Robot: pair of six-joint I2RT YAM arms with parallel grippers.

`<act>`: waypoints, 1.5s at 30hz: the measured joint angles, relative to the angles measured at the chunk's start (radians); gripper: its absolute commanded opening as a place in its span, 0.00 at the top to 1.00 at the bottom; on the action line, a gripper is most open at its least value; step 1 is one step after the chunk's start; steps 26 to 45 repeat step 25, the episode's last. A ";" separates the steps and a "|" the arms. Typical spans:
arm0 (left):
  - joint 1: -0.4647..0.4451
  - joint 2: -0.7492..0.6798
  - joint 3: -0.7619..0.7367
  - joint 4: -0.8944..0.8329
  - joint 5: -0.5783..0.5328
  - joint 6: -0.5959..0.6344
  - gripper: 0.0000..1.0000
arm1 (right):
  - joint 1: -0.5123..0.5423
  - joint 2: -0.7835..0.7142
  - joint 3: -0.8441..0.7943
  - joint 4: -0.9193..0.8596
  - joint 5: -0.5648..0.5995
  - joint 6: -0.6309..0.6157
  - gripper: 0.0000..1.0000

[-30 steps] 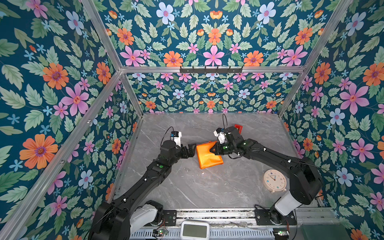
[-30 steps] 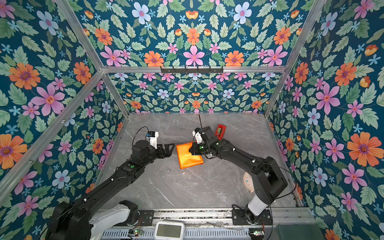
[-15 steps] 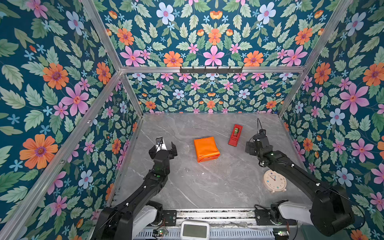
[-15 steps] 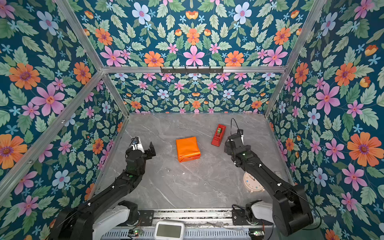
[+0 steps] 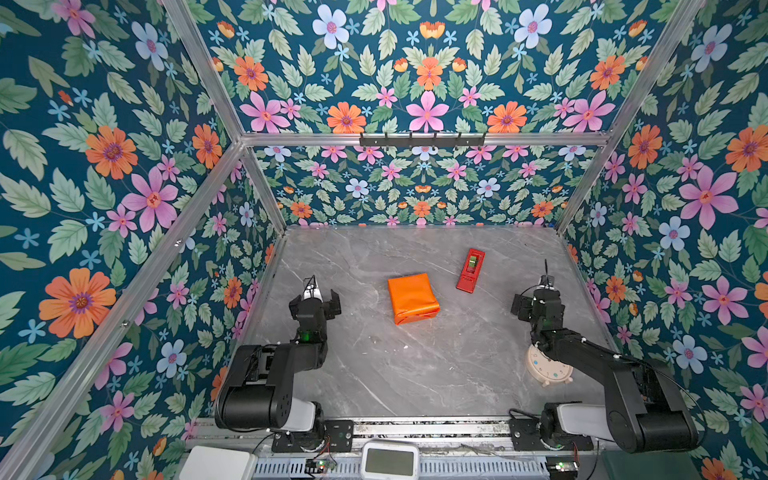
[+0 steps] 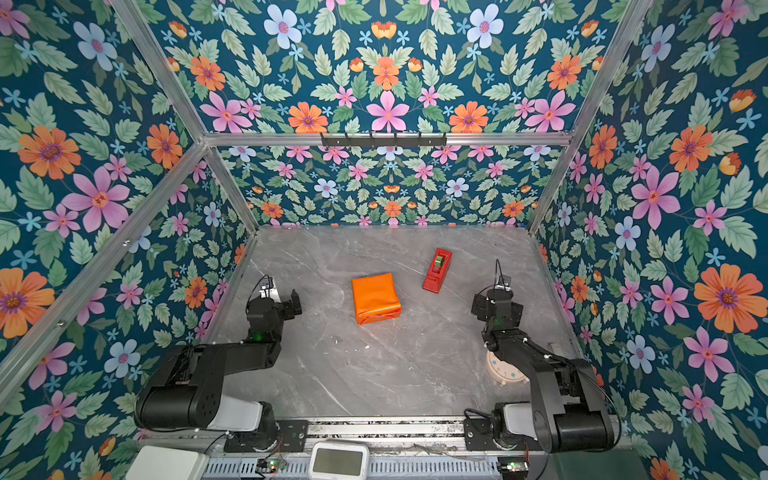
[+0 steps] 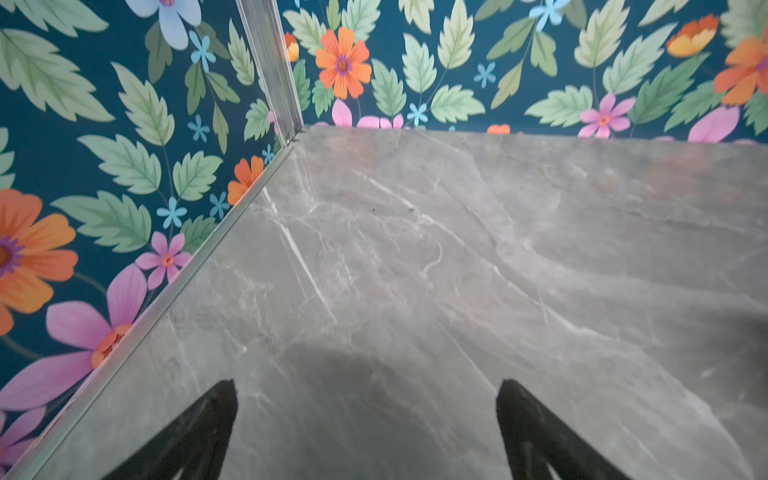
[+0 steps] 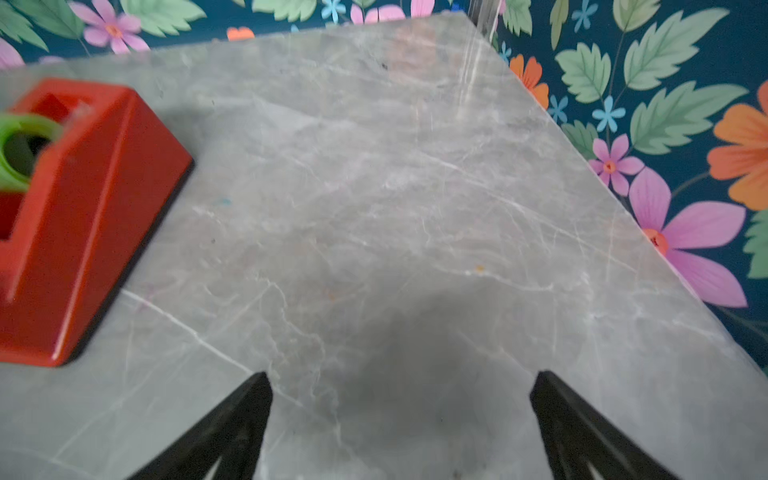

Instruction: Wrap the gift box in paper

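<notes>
1. Left gripper [image 7: 366, 384]: I read the jaws as spread wide, with nothing between them. The left wrist view shows only bare marble table [image 7: 457, 270] past the two black fingertips [image 7: 224, 399]. In both top views this gripper [image 5: 315, 298] sits close to the left wall, well apart from the parcel.
2. Right gripper [image 8: 401, 374]: the jaws are equally wide and hold nothing. In both top views it [image 5: 537, 298] sits near the right wall, also well apart from the parcel.
3. The paper [image 5: 412, 298]: it lies near the centre of the table as a closed, squarish parcel, glossy orange face outward. Folded flaps show on the end nearest the arm bases. No gripper touches it [image 6: 375, 297].
4. The gift box: I cannot see any of its surface. The parcel's shape is all the views give.
5. Red tape dispenser [image 5: 470, 270]: it lies beyond and to the right of the parcel, apart from it. The right wrist view shows it [image 8: 75, 216] beside the right gripper without contact, carrying a green roll [image 8: 20, 149].
6. Pale round clock [image 5: 544, 368]: it lies flat near the right edge of the table, partly covered by the right arm [image 5: 590, 349].
</notes>
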 measured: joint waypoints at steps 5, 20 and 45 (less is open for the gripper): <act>0.030 0.026 0.007 0.042 0.119 0.004 0.00 | -0.077 0.109 -0.101 0.271 -0.193 -0.030 0.01; 0.043 0.150 -0.051 0.282 0.171 0.025 0.00 | -0.089 0.126 -0.105 0.396 -0.303 -0.050 0.01; 0.035 0.155 -0.046 0.290 0.171 0.027 0.00 | -0.089 0.126 -0.105 0.395 -0.305 -0.050 0.01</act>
